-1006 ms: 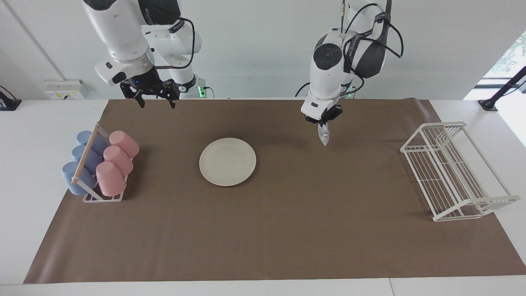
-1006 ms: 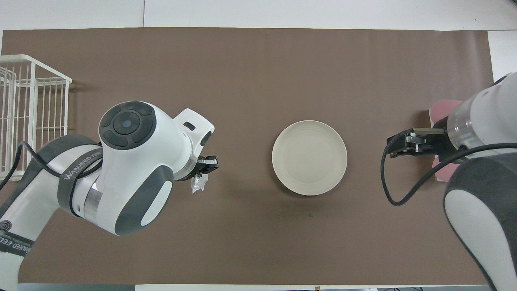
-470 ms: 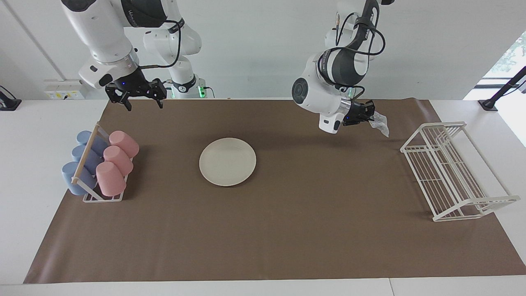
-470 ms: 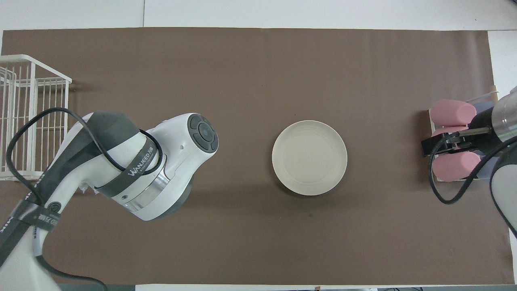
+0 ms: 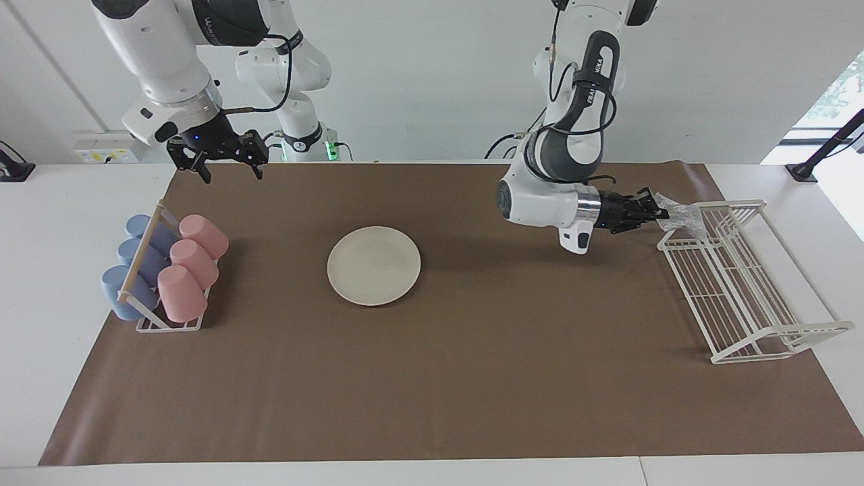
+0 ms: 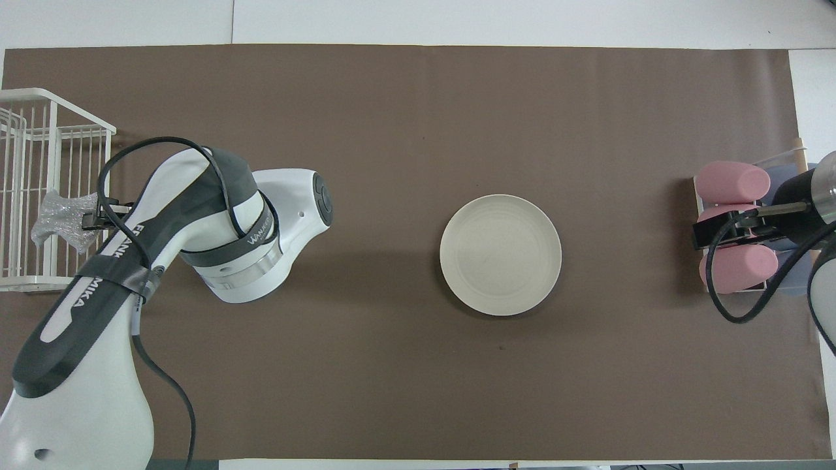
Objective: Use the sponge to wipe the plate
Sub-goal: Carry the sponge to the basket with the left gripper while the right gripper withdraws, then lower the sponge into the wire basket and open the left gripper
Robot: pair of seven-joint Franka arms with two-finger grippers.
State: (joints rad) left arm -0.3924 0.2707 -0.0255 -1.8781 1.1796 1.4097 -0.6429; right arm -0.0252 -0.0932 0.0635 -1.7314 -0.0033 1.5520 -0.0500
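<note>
Overhead view puts the left gripper (image 6: 91, 219) over the white wire rack (image 6: 39, 104) at the left arm's end of the table, its fingers clenched on the silvery sponge (image 6: 55, 219), which sticks out past the fingertips over the rack's grid. The facing view confirms it: the left gripper (image 5: 656, 210) lies almost level, pointing at the wire rack (image 5: 796, 331), with the sponge (image 5: 682, 214) crumpled at the rack's upper rail. The cream-white plate (image 5: 373, 265) lies flat on the brown mat (image 5: 432, 391) near the table's middle, bare and well apart from the sponge, toward the right arm's end from it. So the sponge and the plate (image 6: 500, 254) are on a line running along the table's length, and the gripper points away from the plate; I judge a wipe would call for the left arm to swing round toward the middle. The right gripper (image 5: 226, 162) waits with fingers spread, up in the air over the mat's edge near the cup rack (image 5: 165, 324) of pink and blue cups.
</note>
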